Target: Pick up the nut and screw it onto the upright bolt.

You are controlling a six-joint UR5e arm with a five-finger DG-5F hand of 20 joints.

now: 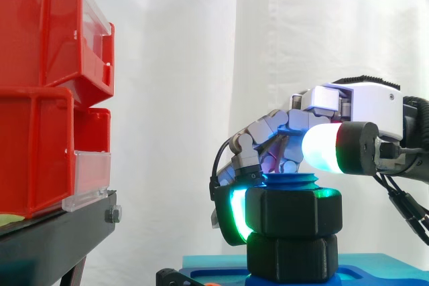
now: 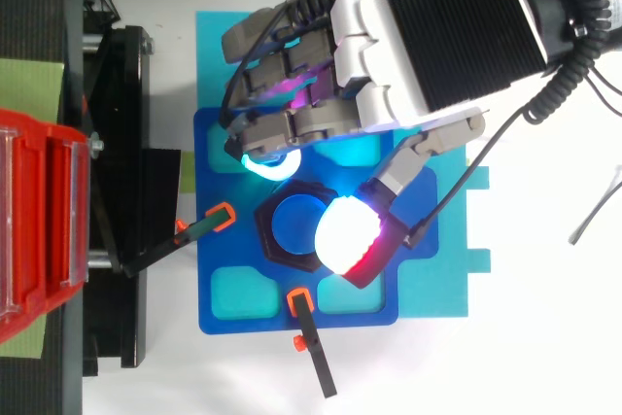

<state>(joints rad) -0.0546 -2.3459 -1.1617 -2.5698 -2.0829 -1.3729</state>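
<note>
A black hexagonal nut sits on the upright blue bolt, whose top shows just above it. Below the nut is a second black hex piece, resting on a blue fixture. My hand reaches in from the right, fingers curled round the nut. One cyan-green fingertip presses the nut's left side. The white-glowing thumb pad lies over the nut's right top edge.
Red bins stand stacked on a black stand at the left. Two orange-tipped black clamps hold the blue fixture, which lies on a light blue plate. White table lies to the right.
</note>
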